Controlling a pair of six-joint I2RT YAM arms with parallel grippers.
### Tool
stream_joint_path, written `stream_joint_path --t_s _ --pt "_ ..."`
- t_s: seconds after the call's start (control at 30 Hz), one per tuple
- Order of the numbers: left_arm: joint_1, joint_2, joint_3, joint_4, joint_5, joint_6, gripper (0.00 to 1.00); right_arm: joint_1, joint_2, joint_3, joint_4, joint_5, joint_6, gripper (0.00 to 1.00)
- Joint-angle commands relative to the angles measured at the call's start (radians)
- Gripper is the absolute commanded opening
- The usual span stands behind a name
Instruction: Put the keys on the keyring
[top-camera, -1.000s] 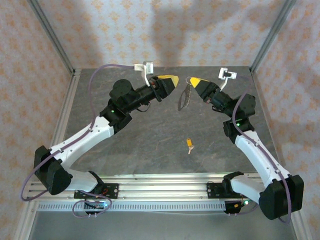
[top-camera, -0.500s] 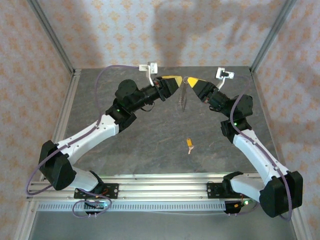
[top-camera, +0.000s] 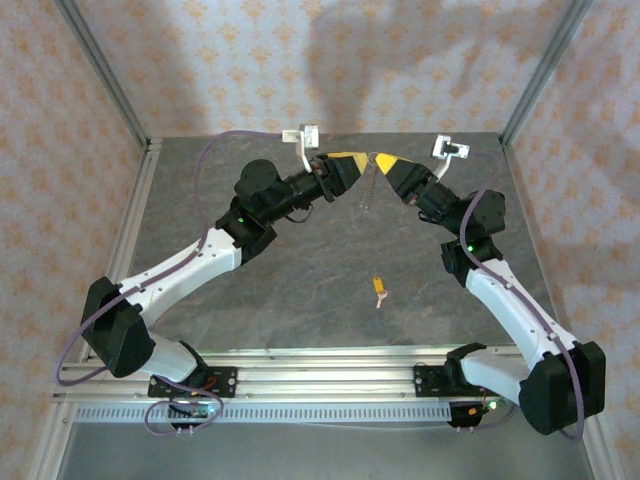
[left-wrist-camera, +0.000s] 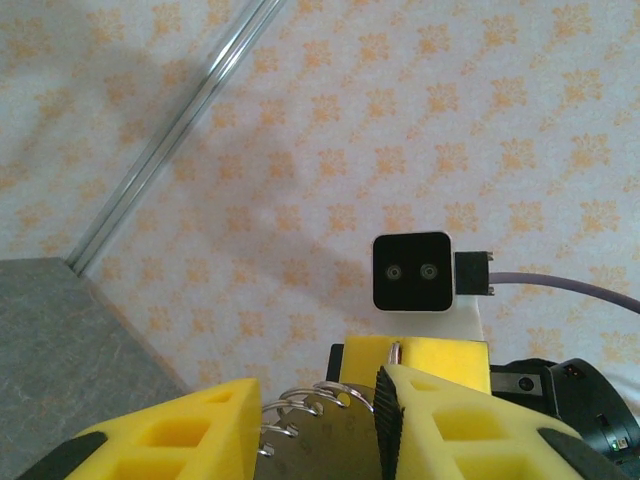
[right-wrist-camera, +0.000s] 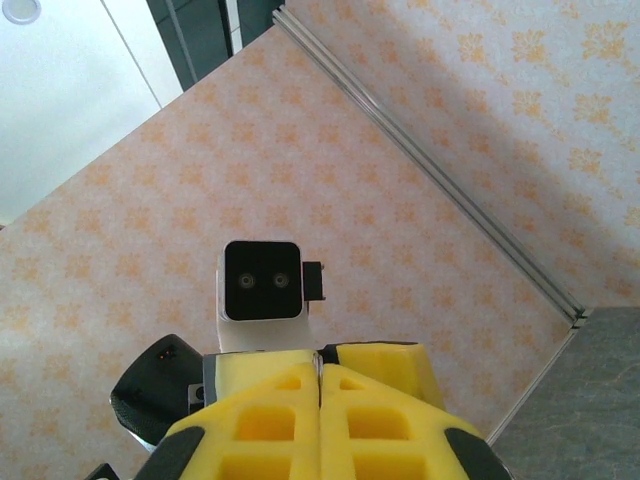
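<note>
Keyring (top-camera: 367, 187): thin pale wire loop, hanging from the tip of the right gripper (top-camera: 382, 160), whose yellow fingers are pressed fully together on the loop's upper end. The rest dangles free below that gripper and appears to be off the table (top-camera: 300, 290). Handling, as judged: light and springy, with small coil-like pieces along one side, so it probably swings and twists at any nudge. Bare wire is smooth and may slide through the pads if pulled sideways. The best hold looks like a plain stretch of wire away from the coils, pinched across the loop's flat. Left gripper (top-camera: 352, 160) faces the right gripper tip to tip, just beside it, jaws part-way apart. In the left wrist view the ring's coils sit in the gap between its fingers (left-wrist-camera: 170, 435); I cannot tell whether either pad touches the wire. Key (top-camera: 379, 287): orange-yellow head, short pale blade, lying flat on the table well apart from the right gripper, toward the arm bases, not yet on the ring. Judged tiny, rigid, light and likely to skid when pinched, so grip across the head and leave the blade free. Any hole in the head is too small to make out.
</note>
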Motion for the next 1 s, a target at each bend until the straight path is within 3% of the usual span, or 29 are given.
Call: stream_joint_path --t_s 0.0,0.43,0.97 --pt "-0.015 0.001 0.032 0.052 -0.013 0.001 0.39 0.012 -0.006 -0.011 0.060 -0.009 -0.010 0.00" --pt "-0.015 -0.049 -0.018 0.037 -0.088 0.017 0.55 0.012 -0.014 -0.010 0.037 0.004 -0.024 0.00" --pt "-0.023 0.001 0.019 0.067 -0.023 -0.002 0.47 0.015 -0.005 -0.006 0.063 0.000 -0.003 0.00"
